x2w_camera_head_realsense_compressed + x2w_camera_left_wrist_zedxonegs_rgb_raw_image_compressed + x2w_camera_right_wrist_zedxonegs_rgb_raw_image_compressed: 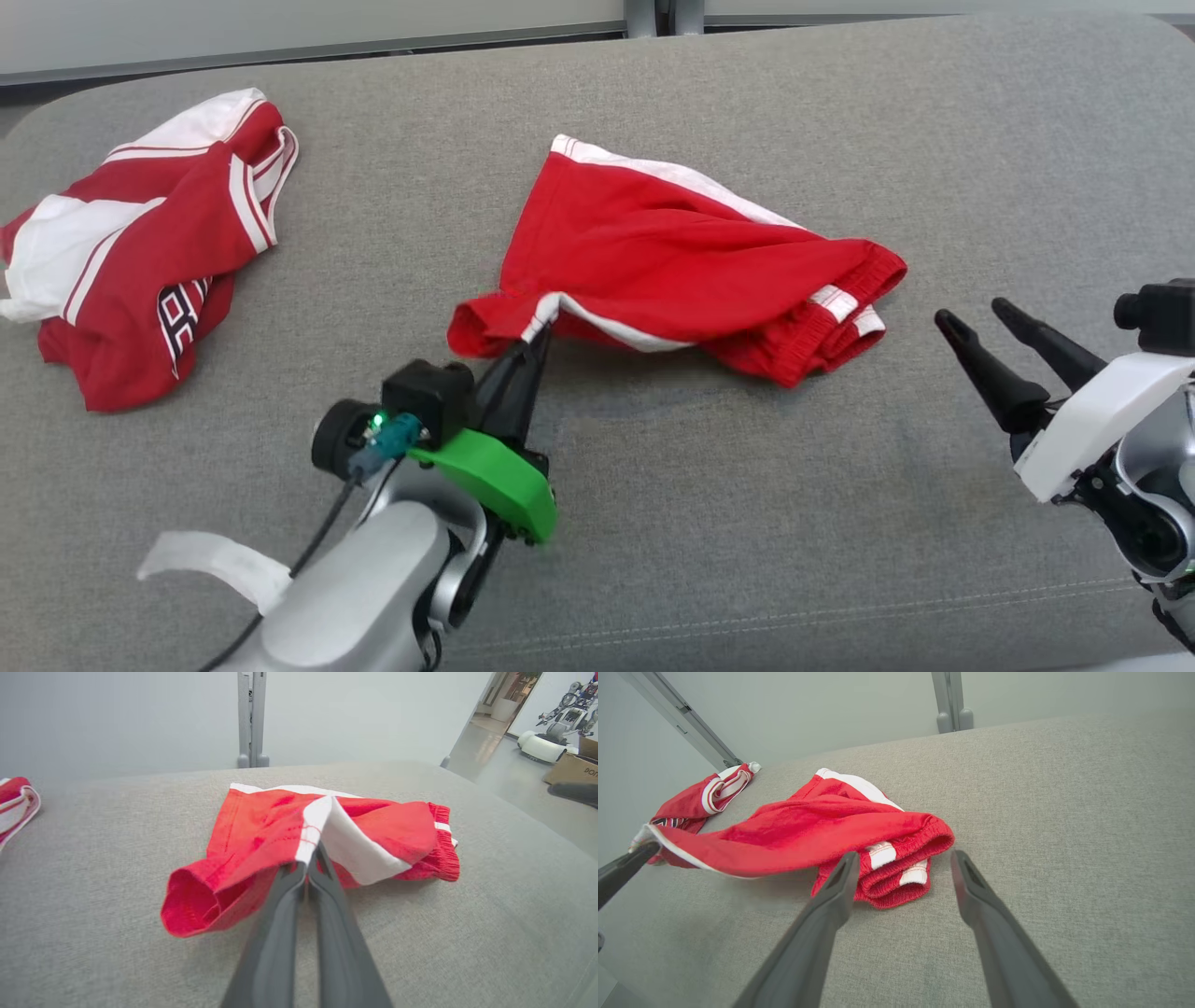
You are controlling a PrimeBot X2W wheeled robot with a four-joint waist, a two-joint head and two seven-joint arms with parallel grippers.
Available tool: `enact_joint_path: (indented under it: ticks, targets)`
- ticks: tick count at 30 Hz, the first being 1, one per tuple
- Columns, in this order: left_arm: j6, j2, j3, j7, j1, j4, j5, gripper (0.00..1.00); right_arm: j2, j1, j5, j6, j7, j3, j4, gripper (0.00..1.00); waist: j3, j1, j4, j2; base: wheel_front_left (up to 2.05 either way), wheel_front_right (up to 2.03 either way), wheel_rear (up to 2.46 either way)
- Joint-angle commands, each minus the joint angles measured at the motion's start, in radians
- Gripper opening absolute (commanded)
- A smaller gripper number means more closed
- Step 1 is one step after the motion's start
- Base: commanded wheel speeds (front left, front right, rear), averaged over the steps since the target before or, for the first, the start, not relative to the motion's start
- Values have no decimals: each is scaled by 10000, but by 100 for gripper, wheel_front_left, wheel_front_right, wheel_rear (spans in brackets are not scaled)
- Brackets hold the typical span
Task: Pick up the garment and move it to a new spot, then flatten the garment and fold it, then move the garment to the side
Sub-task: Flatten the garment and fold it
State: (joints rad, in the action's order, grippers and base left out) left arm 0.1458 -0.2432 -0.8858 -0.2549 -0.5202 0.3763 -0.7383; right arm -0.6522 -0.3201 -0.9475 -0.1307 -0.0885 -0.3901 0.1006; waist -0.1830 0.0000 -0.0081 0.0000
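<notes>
I see the red shorts [672, 252], white-striped, lying crumpled midway across the grey fabric surface [747, 523], elastic waistband [845, 322] to my right, one leg-hem corner [543, 317] lifted clear.

Crumpled red cloth shorts [672, 252] central on grey fabric-covered pad [747, 523], red-and-white cloth jersey [140, 252] well apart to their left, left gripper [544, 329] touching their near hem, right gripper [972, 312] near their right.

Right gripper [904, 855], jaws wide apart, points at the red shorts [808, 830] lying on grey upholstery [1064, 835].
</notes>
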Motion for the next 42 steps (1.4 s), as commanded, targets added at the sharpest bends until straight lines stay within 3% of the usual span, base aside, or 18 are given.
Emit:
enact_joint_path:
  ticks: [1,5,9,18,31,32,33,34,42]
  targets:
    - [137,-287,219,173,-348,-499,7,0,85,116,110,0,-88,-103,-91,100,20,0,78,0,0,0,0]
    - [357,-864,581,769,-934,-1098,-36,0,267,-64,204,0,-221,-461,-167,100,-23,0,54,0,0,0,0]
    - [275,-1153,916,1377,-1526,-878,-392,0,427,-348,277,0,-302,-964,-176,100,-179,0,-82,0,0,0,0]
    - [-374,-1123,1577,2662,-2731,1427,-1551,0,945,-1219,217,0,-70,-2173,183,100,-590,0,-670,0,0,0,0]
    - [-911,-803,1835,2542,-2737,3878,-2091,0,1910,-2063,-76,0,1098,-3358,1599,100,-697,0,-905,0,0,0,0]
    - [-915,-739,1839,2449,-2728,4039,-2090,23,1906,-2109,-123,1,1171,-3431,1682,100,-696,0,-900,0,0,0,0]
    - [-900,-681,1822,2311,-2742,4214,-2032,54,1904,-2156,-167,0,1234,-3510,1742,100,-695,0,-893,0,0,0,0]
    - [-855,-632,1785,2196,-2762,4391,-1965,100,1902,-2195,-208,0,1302,-3584,1788,100,-693,0,-884,0,0,0,0]
    - [-614,-180,1293,1352,-3064,5493,-1324,100,1747,-2427,-491,0,1749,-3958,2064,100,-608,0,-724,0,0,0,0]
